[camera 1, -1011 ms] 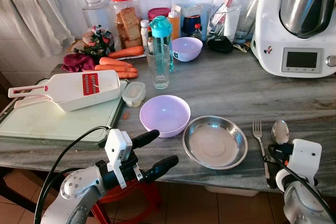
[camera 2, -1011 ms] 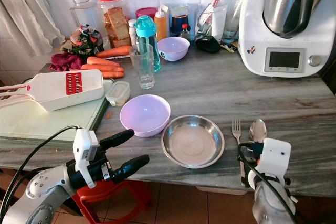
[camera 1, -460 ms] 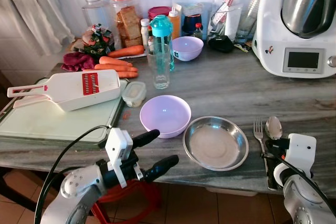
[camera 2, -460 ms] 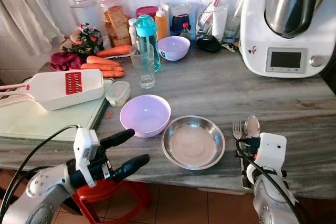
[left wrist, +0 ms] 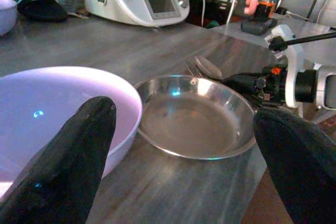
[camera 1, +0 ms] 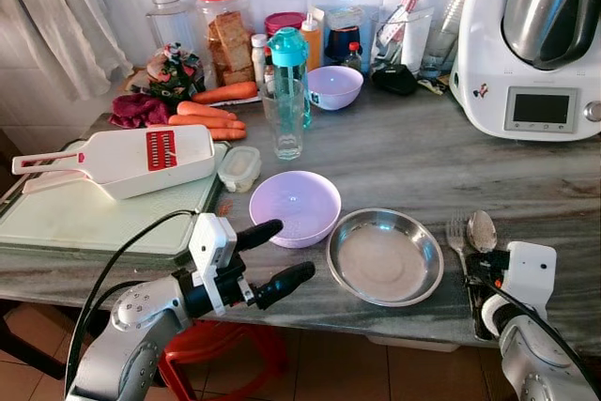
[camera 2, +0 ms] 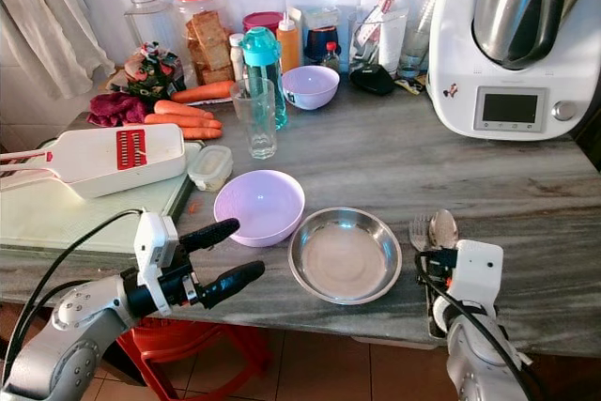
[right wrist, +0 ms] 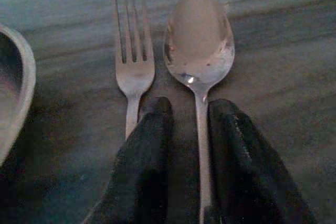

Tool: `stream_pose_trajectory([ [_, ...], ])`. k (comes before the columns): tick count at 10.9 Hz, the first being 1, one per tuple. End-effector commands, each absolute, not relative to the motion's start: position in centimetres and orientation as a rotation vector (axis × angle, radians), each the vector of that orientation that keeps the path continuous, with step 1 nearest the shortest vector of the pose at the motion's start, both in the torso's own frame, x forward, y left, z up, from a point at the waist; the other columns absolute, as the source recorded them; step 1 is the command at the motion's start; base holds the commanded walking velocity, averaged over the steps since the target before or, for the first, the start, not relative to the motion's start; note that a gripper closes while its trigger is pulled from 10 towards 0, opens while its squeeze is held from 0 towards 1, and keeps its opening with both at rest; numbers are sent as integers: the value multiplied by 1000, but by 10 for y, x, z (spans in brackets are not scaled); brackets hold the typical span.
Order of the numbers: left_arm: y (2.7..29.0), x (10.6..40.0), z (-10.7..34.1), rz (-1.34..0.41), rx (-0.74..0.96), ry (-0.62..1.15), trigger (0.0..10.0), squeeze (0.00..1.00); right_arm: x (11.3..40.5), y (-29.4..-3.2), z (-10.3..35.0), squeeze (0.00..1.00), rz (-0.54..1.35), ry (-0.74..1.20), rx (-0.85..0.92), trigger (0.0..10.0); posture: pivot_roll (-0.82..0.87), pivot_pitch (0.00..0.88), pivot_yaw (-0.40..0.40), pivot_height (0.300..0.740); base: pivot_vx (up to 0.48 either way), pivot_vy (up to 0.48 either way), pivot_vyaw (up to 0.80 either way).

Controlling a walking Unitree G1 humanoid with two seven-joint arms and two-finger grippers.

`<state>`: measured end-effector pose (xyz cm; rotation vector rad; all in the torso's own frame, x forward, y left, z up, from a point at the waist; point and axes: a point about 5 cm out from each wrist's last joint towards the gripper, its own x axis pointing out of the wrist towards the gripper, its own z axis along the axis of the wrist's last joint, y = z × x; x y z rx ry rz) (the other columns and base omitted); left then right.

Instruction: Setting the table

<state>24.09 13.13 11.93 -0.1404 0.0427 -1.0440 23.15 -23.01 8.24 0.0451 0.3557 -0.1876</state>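
Jaws of my right gripper [right wrist: 184,129] are open around the spoon [right wrist: 198,45] handle beside one fork [right wrist: 133,61] on the tabletop [camera 1: 423,157]; left gripper [camera 1: 274,253] jaws spread. Steel bowl [camera 1: 385,255] and two lilac bowls [camera 1: 295,207] hold nothing.

Steel plate [camera 1: 385,256] at centre of counter [camera 1: 423,161] front. Bowl [camera 1: 295,207] touching it at 10 o'clock; fork [camera 1: 457,235] & spoon [camera 1: 482,230] side by side at 3 o'clock, fork nearer plate. Small lidded tub [camera 1: 238,167] at bowl's 10 — just beside cutting board [camera 1: 94,223], w/ mandoline slicer [camera 1: 127,158] on it. Glass [camera 1: 285,118] at bowl's 12, bottle [camera 1: 290,68] behind it, carrots [camera 1: 208,115] to its 9. Second bowl [camera 1: 334,86] near back wall. Food processor [camera 1: 535,39] — 1 o'clock from plate.
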Motion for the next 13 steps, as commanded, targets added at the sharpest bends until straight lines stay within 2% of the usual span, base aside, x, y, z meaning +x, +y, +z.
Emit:
stream_pose_trajectory([
  [1,137,242,116,-1038,-121,47,10000,0,226,-227,67,1000,-192,441,48,10000,-28,0,87,740,0,0,0],
  [3,144,242,95,-1029,-122,67,10000,0,234,-222,95,1000,-191,304,-37,10000,-25,0,86,740,0,0,0],
  [6,140,235,75,-1036,-125,73,10000,0,245,-210,124,1000,-155,132,-71,10000,-25,0,85,740,0,0,0],
  [7,149,236,78,-973,-129,25,10000,0,247,-207,128,1000,-156,98,-82,10000,-24,0,84,740,0,0,0],
  [8,154,246,88,-877,-106,-46,10000,0,248,-205,131,1000,-157,68,-79,10000,-24,0,83,740,0,0,0],
  [9,161,277,128,-727,-81,-206,10000,0,249,-202,132,1000,-154,47,-74,10000,-22,0,77,740,0,0,0],
  [11,172,304,176,-537,-57,-366,10000,0,251,-194,133,1000,-126,22,-71,10000,-19,0,71,740,0,0,0],
  [13,174,312,177,-413,3,-348,10000,0,252,-189,134,1000,-109,4,-75,10000,-20,0,70,740,0,0,0],
])
